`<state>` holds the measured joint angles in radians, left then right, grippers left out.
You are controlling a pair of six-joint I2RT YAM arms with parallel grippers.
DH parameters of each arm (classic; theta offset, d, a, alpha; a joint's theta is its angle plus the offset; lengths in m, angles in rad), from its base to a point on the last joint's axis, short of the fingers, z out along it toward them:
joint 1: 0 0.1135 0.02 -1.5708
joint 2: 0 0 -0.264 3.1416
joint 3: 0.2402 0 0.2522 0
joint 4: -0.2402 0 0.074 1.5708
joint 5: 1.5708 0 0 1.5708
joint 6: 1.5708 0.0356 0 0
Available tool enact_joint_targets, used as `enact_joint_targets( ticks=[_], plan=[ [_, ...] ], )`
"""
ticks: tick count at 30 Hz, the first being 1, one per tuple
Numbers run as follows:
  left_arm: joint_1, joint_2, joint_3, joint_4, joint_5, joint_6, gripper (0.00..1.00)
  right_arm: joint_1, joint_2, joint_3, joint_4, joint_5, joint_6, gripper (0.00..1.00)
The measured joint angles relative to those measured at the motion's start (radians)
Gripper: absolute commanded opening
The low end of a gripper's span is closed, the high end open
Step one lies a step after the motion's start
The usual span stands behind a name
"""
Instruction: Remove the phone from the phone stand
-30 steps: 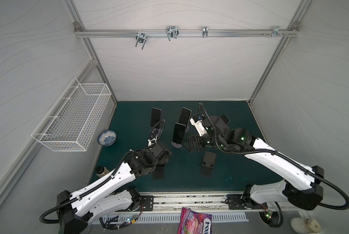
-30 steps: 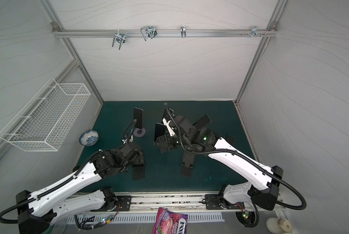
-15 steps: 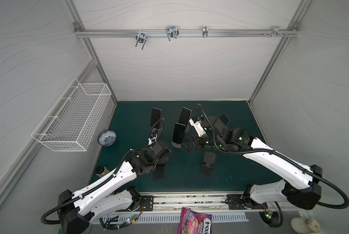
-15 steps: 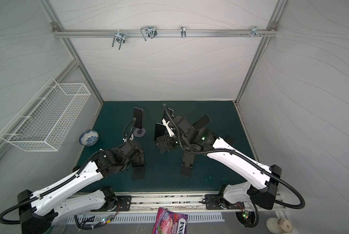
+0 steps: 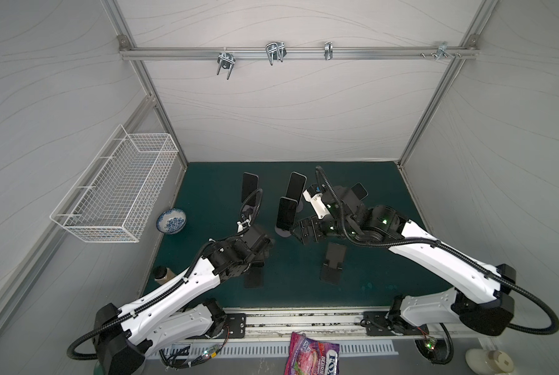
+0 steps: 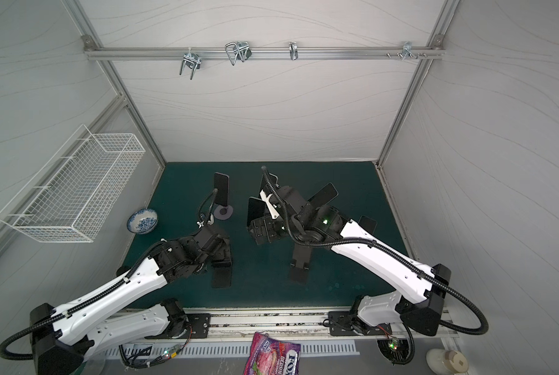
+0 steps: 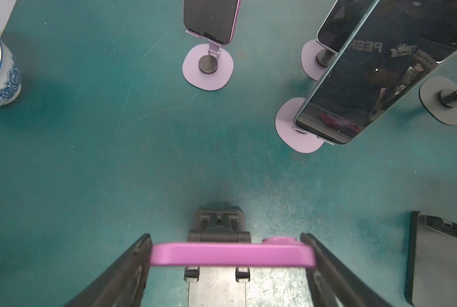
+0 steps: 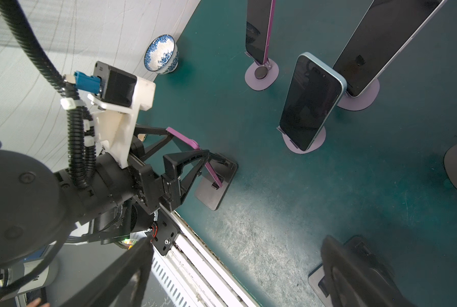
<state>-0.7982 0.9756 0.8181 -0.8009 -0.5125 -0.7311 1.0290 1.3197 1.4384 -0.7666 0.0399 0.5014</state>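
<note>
Grasp step: left gripper (image 7: 226, 236) clamped on the pink phone (image 7: 232, 255); lift not yet made.
In both top views the left gripper sits low over the black phone stand (image 5: 254, 279), phone hidden beneath; right gripper (image 5: 305, 232) well apart. Left wrist: fingers (image 7: 142, 255) press both side edges; phone stands in the cradle behind two small lips (image 7: 191, 273). Right wrist: right gripper spread wide, empty. Next, by my reckoning: keep the squeeze, draw straight up past the lips; the light stand may ride along.

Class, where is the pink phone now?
Left wrist view: the pink phone sits in a black stand, front left of the table, flanked by the left gripper.
</note>
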Motion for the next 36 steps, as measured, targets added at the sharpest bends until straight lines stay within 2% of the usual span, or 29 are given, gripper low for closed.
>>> enact_joint_targets(
  ticks=[36],
  plan=[
    [0.013, 0.024, -0.015, 0.029, 0.012, 0.021, 0.81, -0.056, -0.014, -0.056, 0.005, -0.039, -0.001, 0.99]
  ],
)
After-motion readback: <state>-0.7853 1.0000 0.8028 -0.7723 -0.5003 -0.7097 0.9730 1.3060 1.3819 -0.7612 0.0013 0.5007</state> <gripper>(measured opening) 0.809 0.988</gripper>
